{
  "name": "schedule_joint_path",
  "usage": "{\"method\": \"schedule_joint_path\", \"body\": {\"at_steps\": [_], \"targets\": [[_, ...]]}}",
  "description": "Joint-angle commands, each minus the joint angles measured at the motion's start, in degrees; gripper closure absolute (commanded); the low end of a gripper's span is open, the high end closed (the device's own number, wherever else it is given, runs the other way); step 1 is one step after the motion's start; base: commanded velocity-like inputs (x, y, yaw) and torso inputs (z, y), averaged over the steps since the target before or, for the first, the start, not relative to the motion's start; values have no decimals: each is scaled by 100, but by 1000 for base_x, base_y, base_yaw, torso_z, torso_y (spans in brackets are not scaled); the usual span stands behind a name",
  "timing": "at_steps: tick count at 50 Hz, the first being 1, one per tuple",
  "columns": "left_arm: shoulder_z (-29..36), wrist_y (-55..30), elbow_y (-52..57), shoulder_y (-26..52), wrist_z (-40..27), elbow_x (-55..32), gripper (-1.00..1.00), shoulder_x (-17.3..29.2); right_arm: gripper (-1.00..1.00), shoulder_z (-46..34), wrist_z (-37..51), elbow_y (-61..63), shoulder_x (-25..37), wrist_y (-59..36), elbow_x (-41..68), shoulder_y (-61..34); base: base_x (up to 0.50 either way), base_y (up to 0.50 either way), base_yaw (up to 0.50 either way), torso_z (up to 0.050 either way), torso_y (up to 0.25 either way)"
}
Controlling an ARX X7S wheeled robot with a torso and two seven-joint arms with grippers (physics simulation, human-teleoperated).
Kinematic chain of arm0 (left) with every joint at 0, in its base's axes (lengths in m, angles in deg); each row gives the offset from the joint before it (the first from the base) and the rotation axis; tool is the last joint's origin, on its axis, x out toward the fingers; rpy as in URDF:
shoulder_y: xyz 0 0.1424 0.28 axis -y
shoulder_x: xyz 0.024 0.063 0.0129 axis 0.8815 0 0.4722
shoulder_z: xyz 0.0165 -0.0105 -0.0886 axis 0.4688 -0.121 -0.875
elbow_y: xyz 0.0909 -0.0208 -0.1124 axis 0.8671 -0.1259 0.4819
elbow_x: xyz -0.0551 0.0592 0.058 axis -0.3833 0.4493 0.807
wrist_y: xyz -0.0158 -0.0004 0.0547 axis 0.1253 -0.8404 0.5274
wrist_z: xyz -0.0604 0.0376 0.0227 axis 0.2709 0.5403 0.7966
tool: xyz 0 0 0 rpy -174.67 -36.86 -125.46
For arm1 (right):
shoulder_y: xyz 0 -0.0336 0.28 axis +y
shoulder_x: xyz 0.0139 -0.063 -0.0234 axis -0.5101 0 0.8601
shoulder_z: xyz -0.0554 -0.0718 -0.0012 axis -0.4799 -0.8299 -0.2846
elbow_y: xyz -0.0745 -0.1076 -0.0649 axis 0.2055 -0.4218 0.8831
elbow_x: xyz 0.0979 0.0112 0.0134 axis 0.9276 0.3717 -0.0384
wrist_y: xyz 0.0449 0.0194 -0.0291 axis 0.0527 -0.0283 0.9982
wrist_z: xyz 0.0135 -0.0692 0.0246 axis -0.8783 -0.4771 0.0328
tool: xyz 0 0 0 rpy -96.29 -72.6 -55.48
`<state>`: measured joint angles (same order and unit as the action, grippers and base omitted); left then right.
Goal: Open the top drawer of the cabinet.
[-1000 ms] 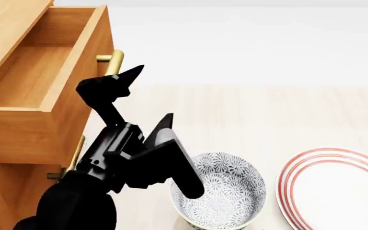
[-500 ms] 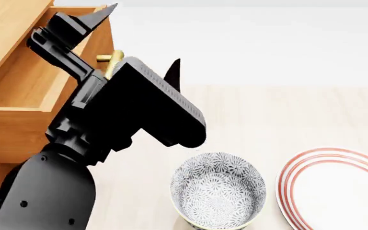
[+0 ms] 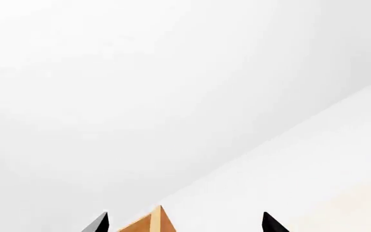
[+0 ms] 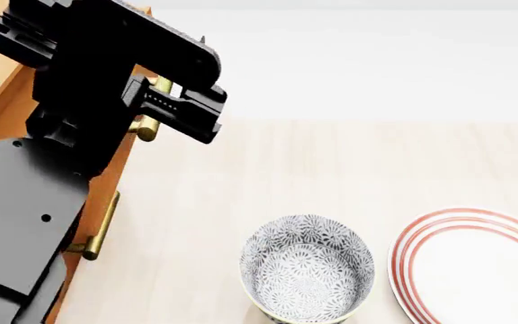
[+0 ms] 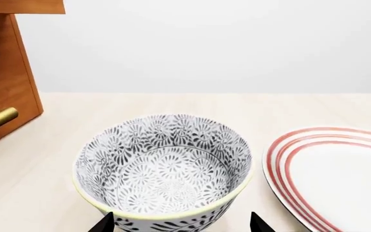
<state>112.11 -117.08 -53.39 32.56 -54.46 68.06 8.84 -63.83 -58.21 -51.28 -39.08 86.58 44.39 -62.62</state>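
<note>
Drawer [image 5: 18, 6] standing out from cabinet [image 5: 5, 82]; left claw [image 3: 184, 223] spread, empty; right claw [image 5: 181, 223] spread over bowl [image 5: 163, 166]; withdrawal seemingly next

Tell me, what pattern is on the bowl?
The bowl has fine dark squiggles on white all over; the right wrist view shows it best.

No text, label, brand, number or sign can be read on anything shown.
</note>
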Motion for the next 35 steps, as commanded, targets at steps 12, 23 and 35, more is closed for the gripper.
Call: {"method": "schedule_joint_path", "body": {"at_steps": [12, 23, 35], "targets": [[-604, 706, -1787, 395, -683, -510, -100, 32, -100, 103, -50, -5, -80, -57, -52, -35, 0, 0, 0, 0, 0], [-580, 1437, -2709, 612, -867, -576, -100, 63, -100, 67, -37, 21, -62, -87, -43, -32, 0, 0, 0, 0, 0], [-948, 1315, -3118, 766, -959, -1061, -100, -54, -100, 39, -37, -8, -50, -60, -39, -25, 0, 0, 0, 0, 0]]}}
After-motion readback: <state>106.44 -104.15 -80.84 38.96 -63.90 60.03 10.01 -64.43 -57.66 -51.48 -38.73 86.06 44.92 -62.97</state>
